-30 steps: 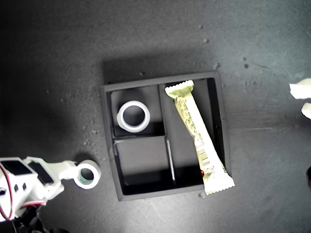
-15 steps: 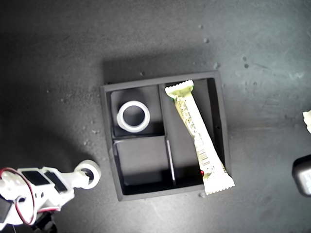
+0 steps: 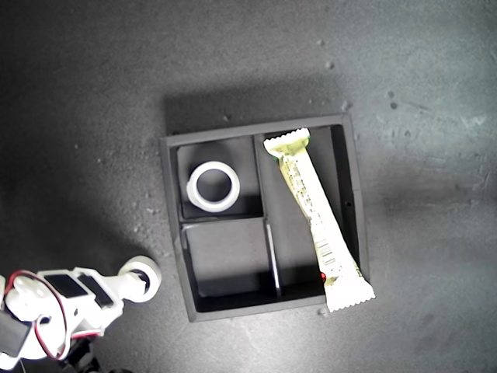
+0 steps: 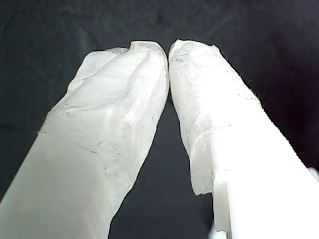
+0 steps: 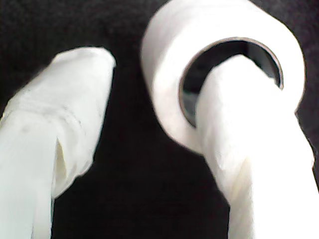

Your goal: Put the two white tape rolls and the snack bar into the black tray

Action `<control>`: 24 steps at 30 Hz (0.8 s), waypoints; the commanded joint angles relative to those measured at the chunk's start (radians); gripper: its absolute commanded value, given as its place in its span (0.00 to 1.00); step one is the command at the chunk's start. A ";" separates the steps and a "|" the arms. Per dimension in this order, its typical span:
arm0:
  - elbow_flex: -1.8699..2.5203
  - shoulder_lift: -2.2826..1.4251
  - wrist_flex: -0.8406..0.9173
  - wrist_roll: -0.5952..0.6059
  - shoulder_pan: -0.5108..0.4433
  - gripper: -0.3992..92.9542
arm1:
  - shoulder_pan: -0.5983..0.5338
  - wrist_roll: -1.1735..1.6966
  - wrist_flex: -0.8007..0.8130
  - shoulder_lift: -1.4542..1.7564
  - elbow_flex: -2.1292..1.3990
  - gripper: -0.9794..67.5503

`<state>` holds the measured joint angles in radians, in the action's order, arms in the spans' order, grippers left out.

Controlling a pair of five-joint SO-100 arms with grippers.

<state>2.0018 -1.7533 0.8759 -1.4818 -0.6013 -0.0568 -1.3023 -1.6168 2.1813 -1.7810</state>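
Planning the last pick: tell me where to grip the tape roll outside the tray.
Grip the thicker tape roll through its wall, coming from above: it lies flat, hole up. One of my second gripper's fingers sits in the hole already, the other outside.

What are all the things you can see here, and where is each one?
black tray: one, black, three compartments, middle of the dark table in the exterior view.
wide tape roll: one, white, flat in the small compartment at the tray's upper left in the exterior view.
snack bar: one, cream and pale yellow-green, slanting in the long compartment, its lower end over the tray's edge.
thick tape roll: one, white with a dark inner ring, on the table outside the tray, at the exterior view's lower left.
table: one, dark grey, speckled.
my second gripper: white, jaws apart, one finger through the thick tape roll's hole.
my first gripper: white, fingertips touching, nothing between them, over dark surface.
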 commanded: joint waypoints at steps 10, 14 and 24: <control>-0.015 0.075 -0.071 -0.029 -0.005 0.14 | -0.029 -0.038 0.041 0.038 -0.060 0.01; -0.015 0.118 -0.078 -0.049 0.005 0.13 | -0.029 -0.057 0.066 0.060 -0.110 0.01; 0.023 0.181 -0.124 -0.054 0.049 0.02 | -0.023 -0.127 0.204 0.337 -0.400 0.01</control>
<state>2.0095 -1.5708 0.7716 -1.5324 -0.5691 -0.0798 -1.4097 -1.4404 2.4697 -2.1629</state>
